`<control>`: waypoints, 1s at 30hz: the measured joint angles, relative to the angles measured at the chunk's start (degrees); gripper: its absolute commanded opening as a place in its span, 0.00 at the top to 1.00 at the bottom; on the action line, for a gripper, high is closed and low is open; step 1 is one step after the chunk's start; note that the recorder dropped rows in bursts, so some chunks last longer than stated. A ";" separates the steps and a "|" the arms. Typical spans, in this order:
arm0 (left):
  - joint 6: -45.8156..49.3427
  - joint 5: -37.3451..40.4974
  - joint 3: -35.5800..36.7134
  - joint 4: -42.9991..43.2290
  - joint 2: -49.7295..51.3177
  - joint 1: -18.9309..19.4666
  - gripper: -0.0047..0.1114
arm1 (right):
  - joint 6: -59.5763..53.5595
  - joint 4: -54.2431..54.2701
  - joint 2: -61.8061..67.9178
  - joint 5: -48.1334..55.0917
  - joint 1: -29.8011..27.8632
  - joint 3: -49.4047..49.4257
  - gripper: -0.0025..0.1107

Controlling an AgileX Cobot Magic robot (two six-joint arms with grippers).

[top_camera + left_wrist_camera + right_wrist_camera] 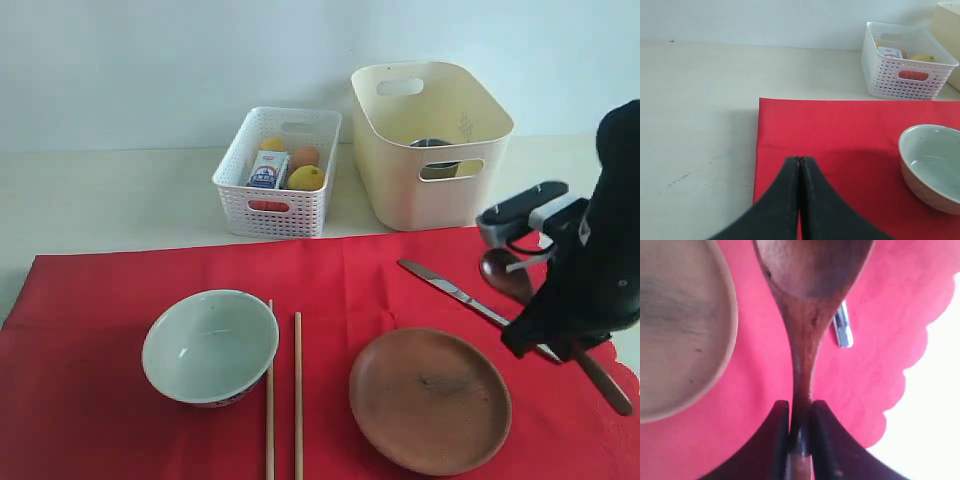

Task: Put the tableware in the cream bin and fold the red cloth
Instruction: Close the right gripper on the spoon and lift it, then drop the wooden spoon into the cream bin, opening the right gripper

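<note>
My right gripper is shut on the handle of the dark wooden spoon, which is held above the red cloth at the right, beside the metal knife. In the exterior view that gripper sits over the spoon. The brown plate, the wooden chopsticks and the pale green bowl rest on the cloth. The steel cup stands inside the cream bin. My left gripper is shut and empty above the cloth's left edge, near the bowl.
A white lattice basket holding food items stands left of the cream bin, behind the cloth. The cloth's scalloped edge ends close beside the spoon handle. Bare pale table lies left of the cloth.
</note>
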 measured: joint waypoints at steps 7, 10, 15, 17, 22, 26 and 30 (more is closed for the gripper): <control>0.00 0.00 0.00 0.00 0.00 0.00 0.96 | -1.03 10.43 -9.14 -9.25 0.00 -0.24 0.98; 0.00 0.00 0.00 0.00 0.00 0.00 0.96 | -4.47 17.68 -9.47 -12.58 0.00 -0.24 0.98; 0.00 0.00 0.00 0.00 0.00 0.00 0.96 | -10.69 24.13 -8.35 -14.19 0.12 -4.34 0.98; 0.00 0.00 0.00 0.00 0.00 0.00 0.96 | -11.79 24.54 -7.11 -14.72 0.12 -7.67 0.98; 0.00 0.00 0.00 0.00 0.00 0.00 0.96 | -12.38 23.92 -2.30 -18.54 -0.01 -17.08 0.98; 0.00 0.00 0.00 0.00 0.00 0.00 0.96 | -12.38 23.78 3.41 -21.88 -1.65 -24.19 0.98; 0.00 0.00 0.00 0.00 0.00 0.00 0.96 | -12.38 23.68 9.90 -25.45 -4.24 -31.42 0.98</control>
